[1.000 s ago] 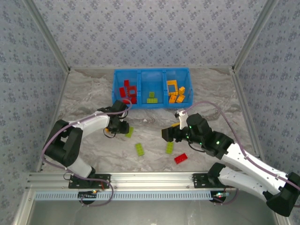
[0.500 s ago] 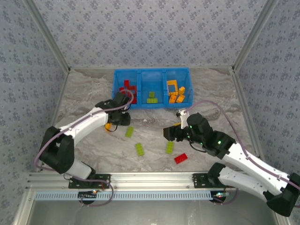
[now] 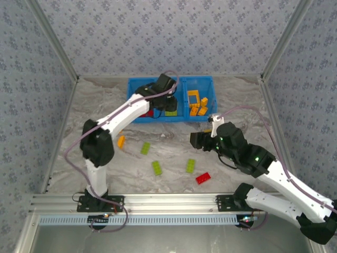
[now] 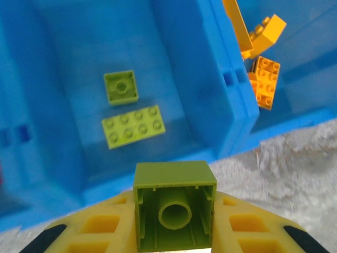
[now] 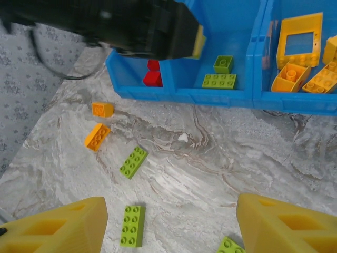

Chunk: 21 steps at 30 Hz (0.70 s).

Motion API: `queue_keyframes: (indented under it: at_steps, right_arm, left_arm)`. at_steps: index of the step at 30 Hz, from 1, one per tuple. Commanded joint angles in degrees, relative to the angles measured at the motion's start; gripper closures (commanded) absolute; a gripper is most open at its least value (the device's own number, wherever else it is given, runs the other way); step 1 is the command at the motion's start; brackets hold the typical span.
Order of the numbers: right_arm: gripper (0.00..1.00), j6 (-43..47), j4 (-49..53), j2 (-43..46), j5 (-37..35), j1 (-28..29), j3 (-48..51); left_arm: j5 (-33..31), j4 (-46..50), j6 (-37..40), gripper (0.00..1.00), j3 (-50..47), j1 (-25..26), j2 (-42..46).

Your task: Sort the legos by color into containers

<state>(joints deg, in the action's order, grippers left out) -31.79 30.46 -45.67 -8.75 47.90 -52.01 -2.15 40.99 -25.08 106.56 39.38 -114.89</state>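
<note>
Your left gripper (image 4: 175, 224) is pinching a green square brick (image 4: 175, 182) between its yellow fingers (image 4: 100, 226), hollow underside facing the wrist cam. The fingers are cut off at the bottom of the frame, so you can't see how much of the brick they actually grip. It hangs over the near wall of the blue tray (image 5: 179, 95), lined up with the middle compartment (image 4: 79, 42). A small green two-by-two (image 4: 121, 88) and a lime two-by-four (image 4: 133, 126) already lie in there, just beside each other. The orange bricks (image 4: 266, 81) are in the right compartment, partly cropped.

From the top camera, the left arm (image 3: 124, 113) covers most of the left compartment, and the red bricks (image 5: 154, 78) barely peek out. In the right wrist view that arm is just a dark blur.

Your right gripper (image 5: 171, 211) is spread wide with nothing in it, hovering over the marbled table (image 5: 253, 158) near the tray's front.

Loose on the table are two orange bricks (image 5: 97, 136), two long green bricks (image 5: 134, 161), another green one (image 5: 229, 246) clipped by the frame edge, and a red brick (image 3: 202, 178) nearest the arm bases.
</note>
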Motion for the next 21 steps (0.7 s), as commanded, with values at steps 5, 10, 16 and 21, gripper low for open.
queue_keyframes:
  at_steps: [5,10,16,21]
  right_arm:
    - [0.32,-1.4,1.6,0.4,-2.8,0.4,-1.8]
    - [0.32,-1.7,1.5,0.7,-3.2,0.5,-1.0]
    - [0.31,-1.8,1.4,0.3,-3.1,0.4,-0.7]
    - [0.31,-2.0,1.0,0.2,-2.8,0.2,0.0]
  left_arm:
    - [2.8,3.3,-1.2,0.72,16.5,-2.9,-13.5]
    - [6.7,3.5,-2.3,0.71,23.4,-4.9,-20.3]
    - [9.8,4.4,-4.0,0.71,28.3,-5.8,-25.8]
    - [11.2,3.6,-4.7,0.68,28.5,-5.8,-27.4]
